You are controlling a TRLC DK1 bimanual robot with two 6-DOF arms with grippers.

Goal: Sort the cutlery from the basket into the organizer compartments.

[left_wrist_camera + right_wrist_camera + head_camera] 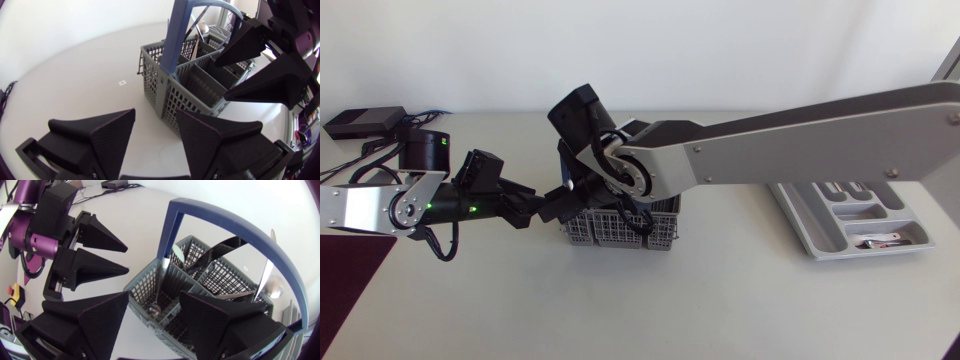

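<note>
Right gripper (155,296) is wide open and holds nothing. It hangs over the basket (620,236), with a spoon (155,309) standing in the compartment under the gap between its fingers. Left gripper (156,112) is also open and empty, just beside the basket's end. Organizer (797,225) sits well apart, several utensils (880,242) in its compartments.

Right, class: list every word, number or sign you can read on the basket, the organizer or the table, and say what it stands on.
No text can be read.
Mark on the table: too small to read.
Basket and organizer: no print visible.
</note>
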